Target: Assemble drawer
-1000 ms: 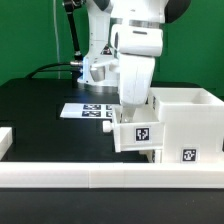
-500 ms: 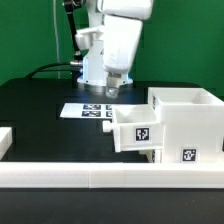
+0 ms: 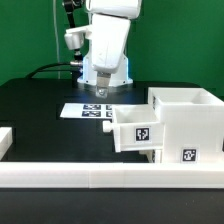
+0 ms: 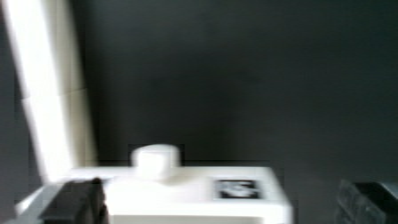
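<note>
In the exterior view the arm hangs above the far middle of the black worktop (image 3: 40, 110), its gripper (image 3: 100, 92) over the marker board (image 3: 88, 110) and holding nothing. The jaws are too small and blurred here to tell how they stand. The drawer case (image 3: 188, 125) sits at the exterior view's right, close to the long white border wall (image 3: 110, 178) that runs along the near edge. One small tray (image 3: 138, 128) sits part-way into the case's left face, its tag facing the camera and a good length sticking out. Another white part (image 3: 5, 138) shows at the left edge, well apart.

In the wrist view the two dark fingertips (image 4: 71, 203) appear at opposite corners with a wide gap between them, so the jaws are spread and empty. Between them lies the tray's white end with its knob (image 4: 157, 162) and a tag beside it; the long white border wall runs away past it.

The tray seems only partly seated. To finish well, bring the jaws low behind the knob end, square to the case, and push straight along the slot; an angled push could jam it or shove the case.
</note>
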Tool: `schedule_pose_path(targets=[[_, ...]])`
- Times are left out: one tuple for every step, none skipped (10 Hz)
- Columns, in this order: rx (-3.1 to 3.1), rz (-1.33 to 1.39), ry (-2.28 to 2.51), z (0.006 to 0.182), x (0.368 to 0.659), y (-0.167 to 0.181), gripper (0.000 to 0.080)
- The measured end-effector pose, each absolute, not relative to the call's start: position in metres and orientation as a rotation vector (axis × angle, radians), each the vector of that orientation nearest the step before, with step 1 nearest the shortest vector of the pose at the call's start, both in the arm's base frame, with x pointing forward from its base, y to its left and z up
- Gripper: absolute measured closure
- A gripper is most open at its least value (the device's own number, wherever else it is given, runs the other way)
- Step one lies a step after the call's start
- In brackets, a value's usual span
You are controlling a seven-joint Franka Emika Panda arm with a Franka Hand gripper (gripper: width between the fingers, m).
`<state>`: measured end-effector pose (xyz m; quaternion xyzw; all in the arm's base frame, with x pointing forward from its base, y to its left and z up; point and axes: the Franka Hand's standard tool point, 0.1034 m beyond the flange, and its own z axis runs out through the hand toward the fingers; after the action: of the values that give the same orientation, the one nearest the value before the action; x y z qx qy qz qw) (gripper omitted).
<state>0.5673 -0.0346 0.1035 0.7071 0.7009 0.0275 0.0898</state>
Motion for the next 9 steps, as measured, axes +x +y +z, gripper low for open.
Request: schedule_pose_path(targets=[[2.108, 0.074, 2.089, 0.095, 0.567, -0.036, 0.0151], [2.108, 0.066, 2.092, 0.092, 0.575, -0.037, 0.0151], [2.099, 0.070, 2.095, 0.089, 0.584, -0.039, 0.0151], [2.098, 0.067, 2.098, 0.085, 0.586, -0.041, 0.0151], [2.102, 0.063, 2.100, 0.082, 0.585, -0.042, 0.0151], [2.106, 0.055, 2.105, 0.076, 0.584, -0.042, 0.0151], [2.114, 0.042, 2.114, 0.066, 0.582, -0.040, 0.0151], [2.117, 0.032, 2.124, 0.059, 0.580, -0.038, 0.0151], [2.132, 0.024, 2.119, 0.056, 0.578, -0.033, 0.0151]])
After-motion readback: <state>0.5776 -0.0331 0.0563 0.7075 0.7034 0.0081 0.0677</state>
